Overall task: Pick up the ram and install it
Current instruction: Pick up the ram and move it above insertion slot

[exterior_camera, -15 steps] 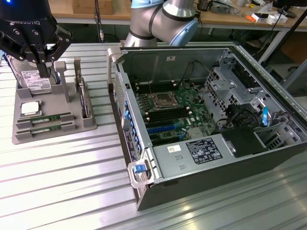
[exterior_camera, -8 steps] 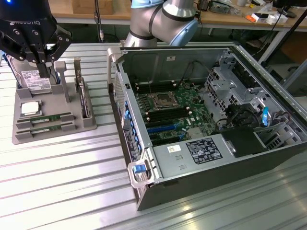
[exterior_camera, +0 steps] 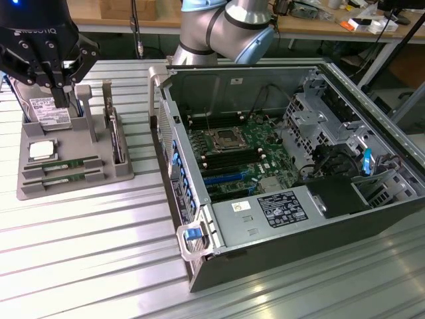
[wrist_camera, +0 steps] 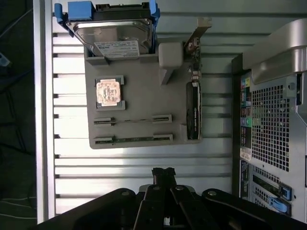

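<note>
Two ram sticks [exterior_camera: 63, 164] [wrist_camera: 134, 120] sit on edge in slots of a grey holder tray [exterior_camera: 99, 169] [wrist_camera: 144, 96]. They are thin green boards, one beside the other, the second stick [exterior_camera: 66, 176] [wrist_camera: 134, 139] nearest the tray's front edge. My black gripper [exterior_camera: 61, 100] [wrist_camera: 163, 173] hangs above the hard-drive end of the tray, at the exterior view's left. Its fingers are pressed together with nothing between them, well clear of the ram. The open computer case [exterior_camera: 265, 219] lies at the exterior view's right, its green motherboard [exterior_camera: 232, 149] exposed.
The tray also holds a silver hard drive [exterior_camera: 46, 109] [wrist_camera: 115, 33], a square processor chip [exterior_camera: 41, 150] [wrist_camera: 110, 92] and an upright card [exterior_camera: 118, 136] [wrist_camera: 193, 110]. Everything rests on a ribbed metal table [exterior_camera: 86, 252]. The case's perforated rear panel [wrist_camera: 271, 120] stands close to the tray.
</note>
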Robot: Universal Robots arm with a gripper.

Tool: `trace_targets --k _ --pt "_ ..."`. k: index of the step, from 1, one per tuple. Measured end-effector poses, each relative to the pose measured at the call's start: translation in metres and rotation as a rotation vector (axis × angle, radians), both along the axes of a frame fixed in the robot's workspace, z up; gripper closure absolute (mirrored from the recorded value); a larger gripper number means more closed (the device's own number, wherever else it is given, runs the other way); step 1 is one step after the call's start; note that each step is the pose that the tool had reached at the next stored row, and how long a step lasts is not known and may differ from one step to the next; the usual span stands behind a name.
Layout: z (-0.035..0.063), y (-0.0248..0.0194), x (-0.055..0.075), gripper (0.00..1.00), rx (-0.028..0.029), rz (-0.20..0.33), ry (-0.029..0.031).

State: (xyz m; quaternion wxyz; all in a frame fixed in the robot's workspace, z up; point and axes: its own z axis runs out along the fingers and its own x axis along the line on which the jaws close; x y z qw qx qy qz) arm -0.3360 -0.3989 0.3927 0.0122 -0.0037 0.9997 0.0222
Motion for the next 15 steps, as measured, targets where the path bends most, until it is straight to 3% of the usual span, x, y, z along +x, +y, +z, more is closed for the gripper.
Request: trace_targets --k 15 --pt "0.0 0.0 0.0 0.9 0.0 0.186 0.0"
